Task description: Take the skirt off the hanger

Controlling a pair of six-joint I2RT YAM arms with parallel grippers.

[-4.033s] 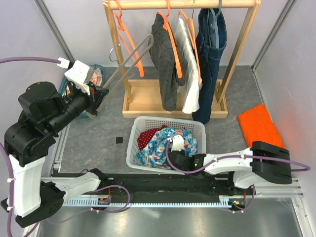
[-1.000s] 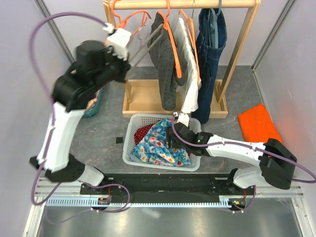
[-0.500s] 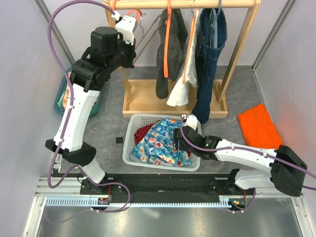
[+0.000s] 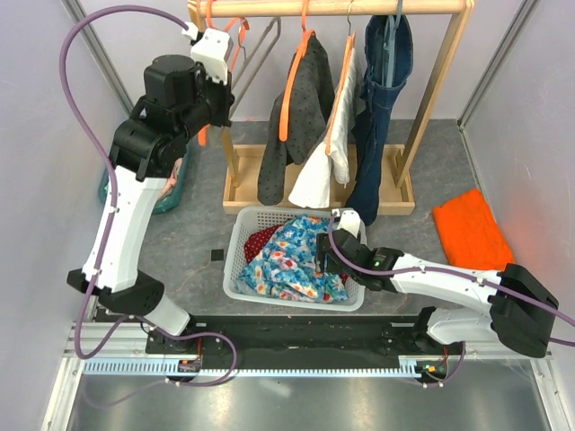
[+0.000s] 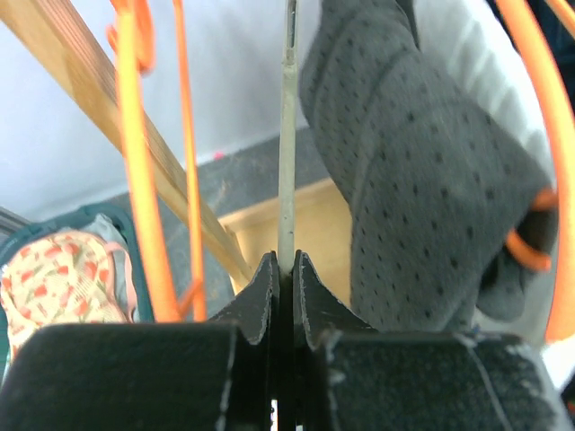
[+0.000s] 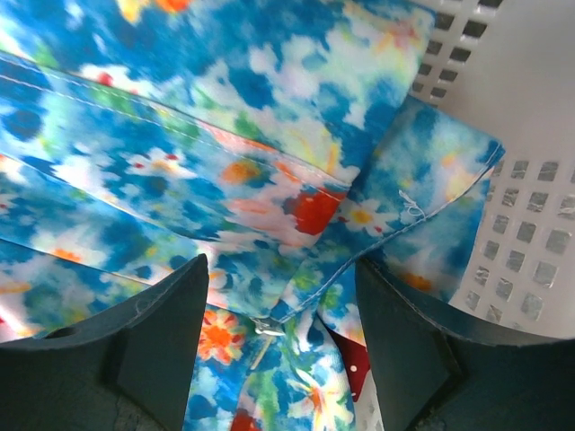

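Skirt: the blue floral cloth, off its hanger and lying heaped in the white basket on the grey worktop, in front of the wooden rack.

Left arm: you see it reared up tall from its base, elbow out to the left, wrist level with the rack's top rail at its left end. The left pincer is pressed together on the thin bar of the bare grey hanger; in the wrist view the two fingertips meet around that bar, which runs straight up from the left pincer. To its right hangs the grey dotted garment, to its left an orange hanger, and below that you see the teal bin with printed cloth in it.

Right arm: stretched low across the worktop from right to left, wrist bent down into the basket. The right pincer is spread wide; in its own view the dark fingers stand apart on either side of the pincer's middle, just above a folded, hemmed edge of the skirt and pinching nothing. The basket's perforated wall lies to the right.

Also on the rack: a white garment and jeans. An orange cloth lies on the worktop at far right.
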